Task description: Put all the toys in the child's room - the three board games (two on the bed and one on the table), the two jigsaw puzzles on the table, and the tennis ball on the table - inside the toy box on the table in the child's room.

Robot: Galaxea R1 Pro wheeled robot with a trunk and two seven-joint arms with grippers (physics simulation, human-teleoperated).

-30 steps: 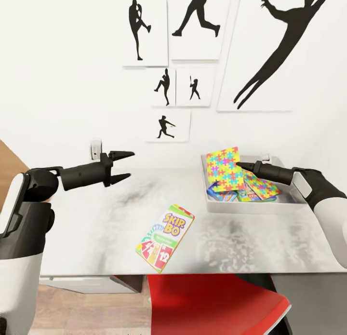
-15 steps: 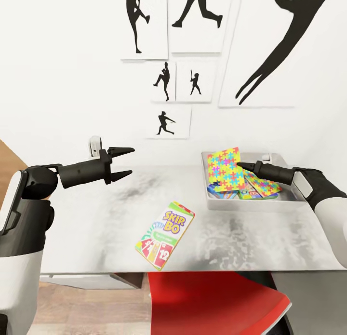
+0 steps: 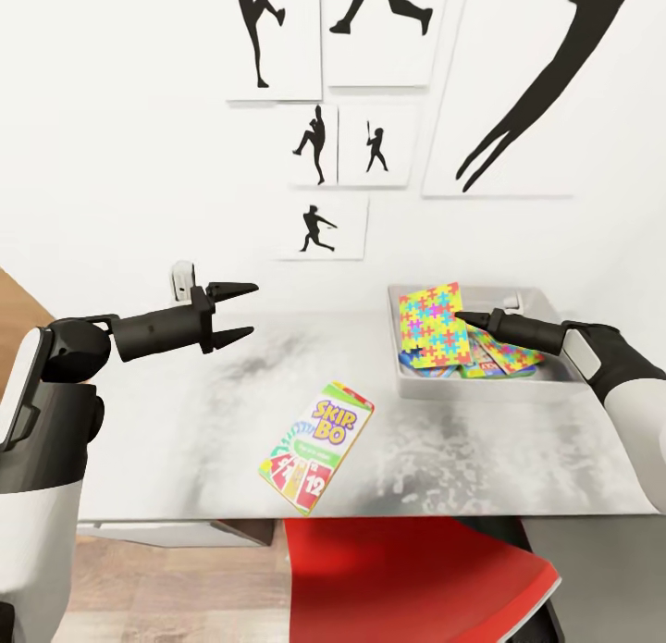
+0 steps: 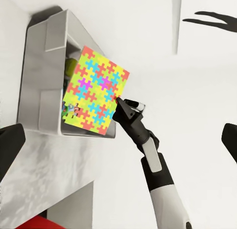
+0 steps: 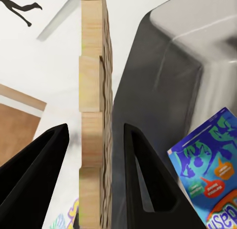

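My right gripper (image 3: 462, 319) is shut on a jigsaw puzzle (image 3: 428, 327), holding it upright over the toy box (image 3: 400, 377) at the table's (image 3: 185, 439) back right. In the right wrist view the sheet (image 5: 92, 115) runs edge-on between my fingers (image 5: 143, 174). A second jigsaw puzzle (image 3: 507, 352) and a blue board game (image 5: 207, 169) lie in the box. A yellow-green patch (image 4: 69, 68) behind the sheet may be the tennis ball. The SKIP BO board game (image 3: 317, 446) lies flat mid-table. My left gripper (image 3: 239, 312) hovers open and empty above the table's left. The bed is out of view.
A red chair (image 3: 416, 578) is tucked under the table's front edge. A small white device (image 3: 183, 280) stands at the table's back left. The wall with athlete silhouettes (image 3: 319, 228) rises right behind the table and box.
The view has tilted, shifting wall, table and box upward in the picture. Relative to the box, my right gripper and the puzzle sit slightly lower. The left arm holds its place.
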